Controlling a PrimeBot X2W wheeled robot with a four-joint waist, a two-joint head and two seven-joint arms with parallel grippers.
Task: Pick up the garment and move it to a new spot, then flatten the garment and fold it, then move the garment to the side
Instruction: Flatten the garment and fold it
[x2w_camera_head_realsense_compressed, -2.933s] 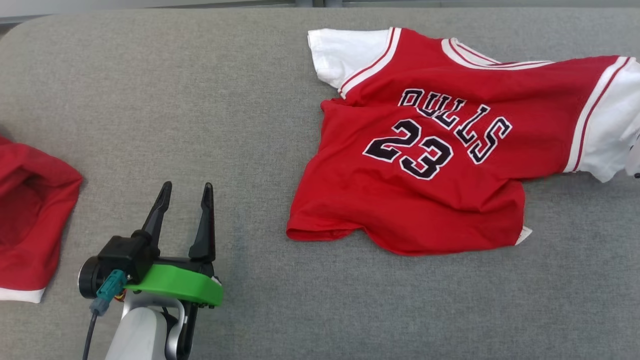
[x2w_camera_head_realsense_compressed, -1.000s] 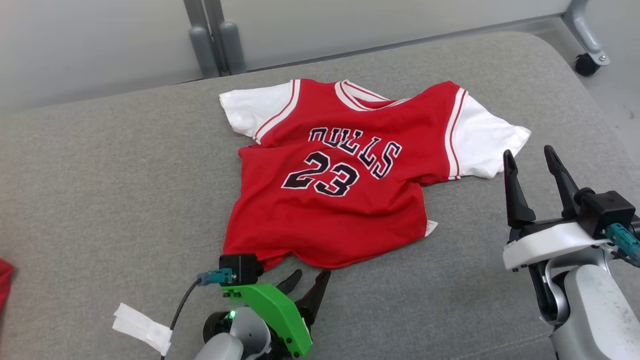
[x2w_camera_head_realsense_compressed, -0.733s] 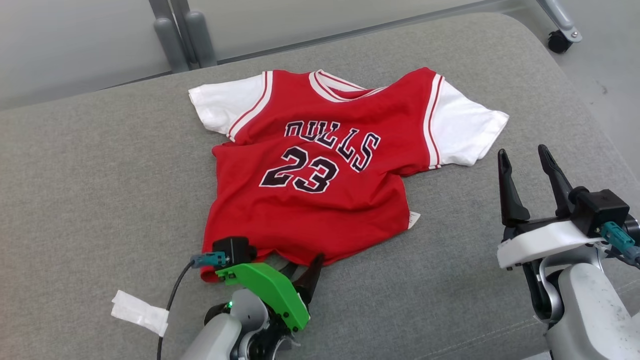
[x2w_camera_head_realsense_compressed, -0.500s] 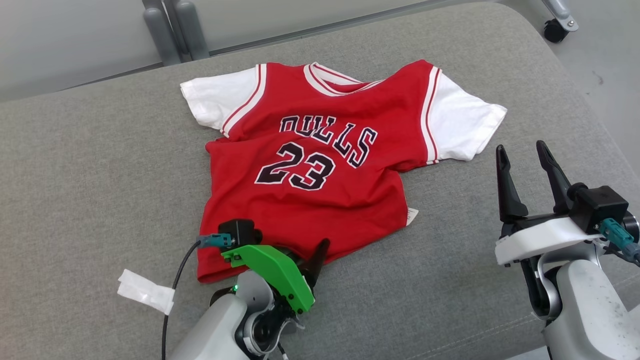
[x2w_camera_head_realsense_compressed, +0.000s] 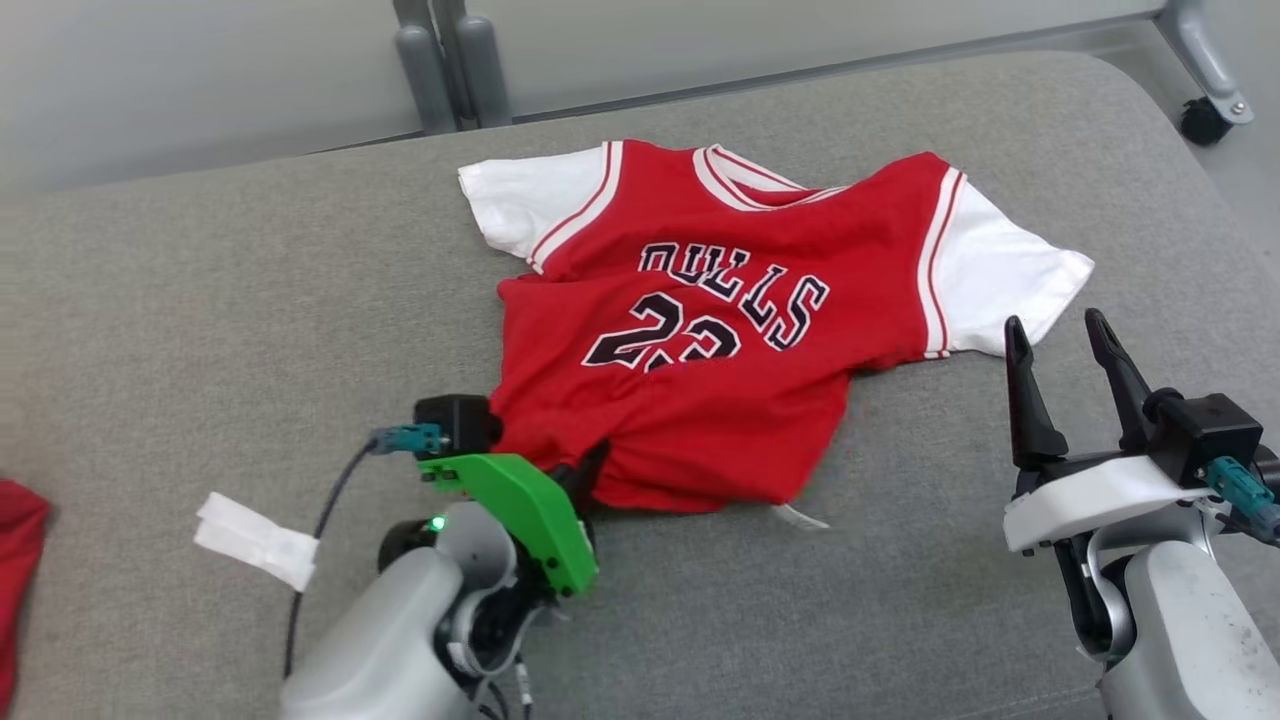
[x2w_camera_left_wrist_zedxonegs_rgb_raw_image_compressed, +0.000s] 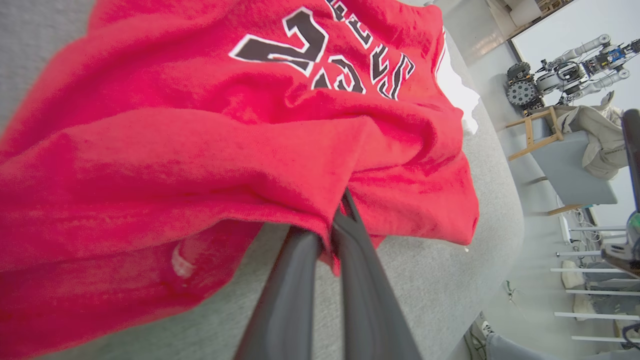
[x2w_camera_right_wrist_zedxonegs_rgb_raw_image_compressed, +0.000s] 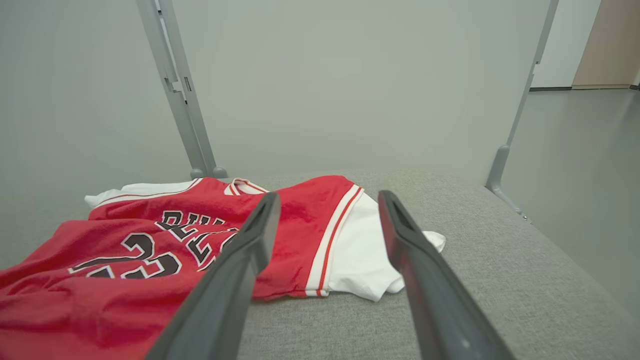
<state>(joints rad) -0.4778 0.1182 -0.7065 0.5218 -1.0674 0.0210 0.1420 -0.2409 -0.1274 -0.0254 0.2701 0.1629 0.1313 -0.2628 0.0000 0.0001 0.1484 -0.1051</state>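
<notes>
The garment (x2w_camera_head_realsense_compressed: 740, 330) is a red jersey with white sleeves and the number 23, lying on the grey padded surface (x2w_camera_head_realsense_compressed: 250, 300). My left gripper (x2w_camera_head_realsense_compressed: 590, 465) is shut on the jersey's bottom hem near its left corner, and the fabric bunches up there. In the left wrist view the two dark fingers (x2w_camera_left_wrist_zedxonegs_rgb_raw_image_compressed: 350, 250) pinch a fold of the red garment (x2w_camera_left_wrist_zedxonegs_rgb_raw_image_compressed: 200, 150). My right gripper (x2w_camera_head_realsense_compressed: 1062, 335) stands open, a little to the right of the jersey's white sleeve and apart from it. The right wrist view has the garment (x2w_camera_right_wrist_zedxonegs_rgb_raw_image_compressed: 150, 250) ahead of the open right gripper (x2w_camera_right_wrist_zedxonegs_rgb_raw_image_compressed: 327, 197).
A white tag (x2w_camera_head_realsense_compressed: 255, 528) hangs on the left arm's cable. Another red cloth (x2w_camera_head_realsense_compressed: 18, 560) lies at the left edge. Grey frame posts (x2w_camera_head_realsense_compressed: 450, 65) stand behind the surface, and a caster (x2w_camera_head_realsense_compressed: 1205, 120) sits on the floor at the far right.
My left gripper has shut on the jersey's hem and drawn it up, wrinkling the lower part and half hiding the number. The head camera has shifted. The right gripper has opened.
</notes>
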